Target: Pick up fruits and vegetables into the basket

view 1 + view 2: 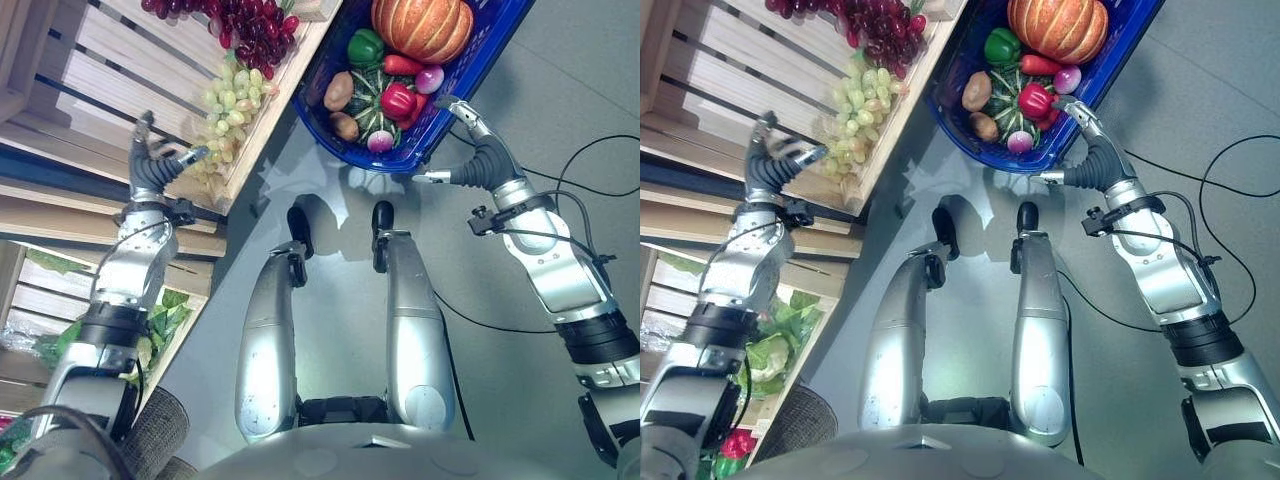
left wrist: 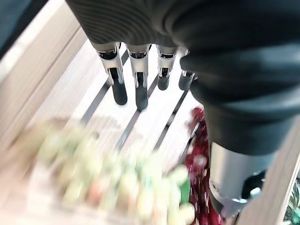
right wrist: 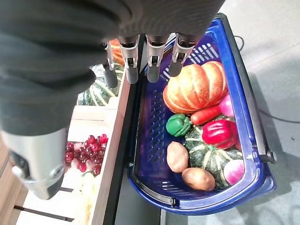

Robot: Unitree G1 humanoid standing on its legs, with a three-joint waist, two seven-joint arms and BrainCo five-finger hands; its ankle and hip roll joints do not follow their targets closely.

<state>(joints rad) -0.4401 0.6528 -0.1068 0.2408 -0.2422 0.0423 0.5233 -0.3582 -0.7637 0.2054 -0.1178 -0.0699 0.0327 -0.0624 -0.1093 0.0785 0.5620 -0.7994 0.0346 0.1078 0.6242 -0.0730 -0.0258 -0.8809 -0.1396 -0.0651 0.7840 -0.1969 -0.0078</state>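
No readable writing is showing. The left hand, fingers straight and apart, is hovering at 9 o'clock of the pale green grapes lying on the wooden crate. The right hand, fingers relaxed and holding nothing, is hanging at 5 o'clock of the blue basket, which is carrying an orange pumpkin.

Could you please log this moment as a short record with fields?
basket: blue basket beside wooden crate
contents: pumpkin, green pepper, red pepper, potatoes
crate: green grapes, red grapes
left hand: open, near green grapes
right hand: open, at basket rim, holding nothing
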